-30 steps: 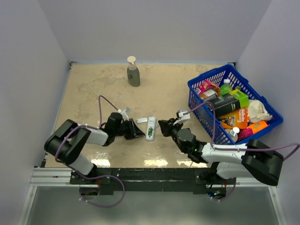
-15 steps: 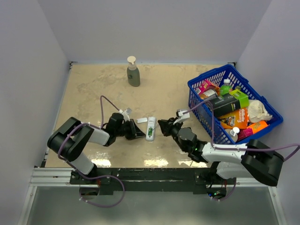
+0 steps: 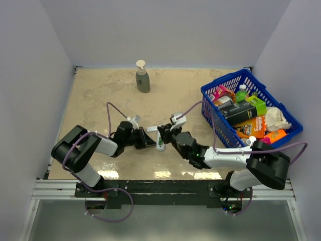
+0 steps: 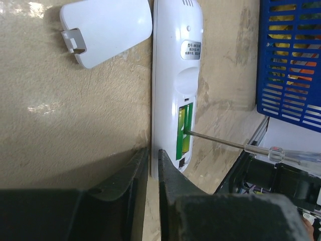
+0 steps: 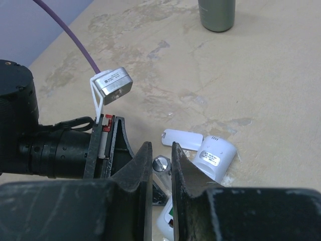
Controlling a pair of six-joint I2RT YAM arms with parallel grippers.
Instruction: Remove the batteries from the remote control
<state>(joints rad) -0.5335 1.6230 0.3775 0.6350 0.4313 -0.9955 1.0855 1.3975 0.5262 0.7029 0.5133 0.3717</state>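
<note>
Batteries, green, sit in open recess of remote control, lying back-up on table between arms, cover beside it. Light, hard, slick, probably sprung tight: you lever at exposed end. Right gripper clamps screwdriver, tip in recess. Left gripper jaws narrow at remote's edge; whether pinching, cannot tell. Basket limits room rightward; far side freer.

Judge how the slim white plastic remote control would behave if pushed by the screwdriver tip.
The slim white plastic remote control looks rigid and light, so it would likely slide on the glossy tan tabletop rather than flex. Its rounded shell may let it rock or twist while the thin metal screwdriver in the right tool pries at the green battery.
</note>
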